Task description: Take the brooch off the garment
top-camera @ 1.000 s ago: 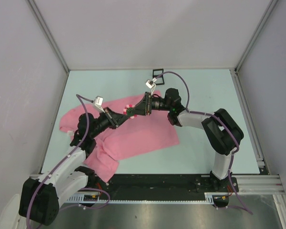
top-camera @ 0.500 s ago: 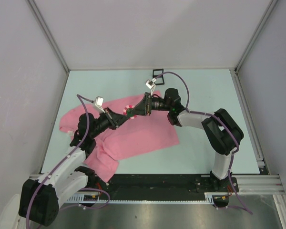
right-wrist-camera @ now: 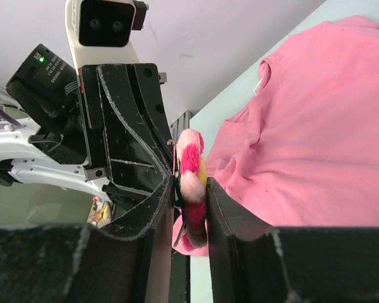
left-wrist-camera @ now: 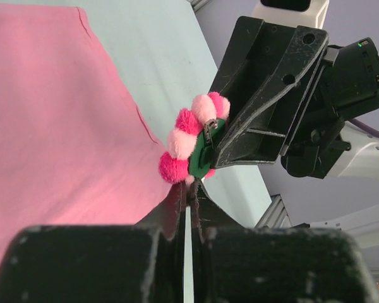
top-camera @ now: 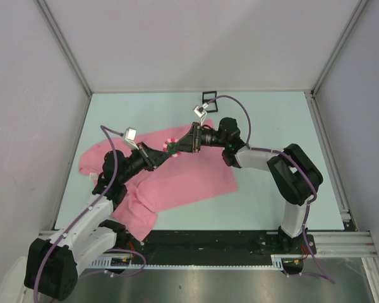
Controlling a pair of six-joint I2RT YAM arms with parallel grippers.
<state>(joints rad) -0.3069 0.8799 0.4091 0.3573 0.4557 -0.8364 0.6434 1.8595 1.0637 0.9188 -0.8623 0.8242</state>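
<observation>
Two grippers meet tip to tip over the far edge of the large thin plain pink fabric garment (top-camera: 189, 180). Right gripper (right-wrist-camera: 189, 187) fingers (right-wrist-camera: 226, 221) stand partly apart with a narrow gap, one on each side of the small flower-shaped brooch (left-wrist-camera: 192, 146) with pale pink and magenta pompom petals, clamping it. In left wrist view one finger presses its green back. Left gripper (left-wrist-camera: 189, 192) fingers (left-wrist-camera: 169, 213) clenched fully, no gap, tips right under the brooch, well above the cloth; cannot tell if pin is pinched. Brooch sits edge-on between both grippers, petals in a ring, yellow spot showing in right wrist view, small metal piece on the back. Garment lies spread on the pale green tabletop (top-camera: 271, 120), near end folded and rumpled beside the left arm. Small black square frame (top-camera: 209, 96) at far table edge, well apart
</observation>
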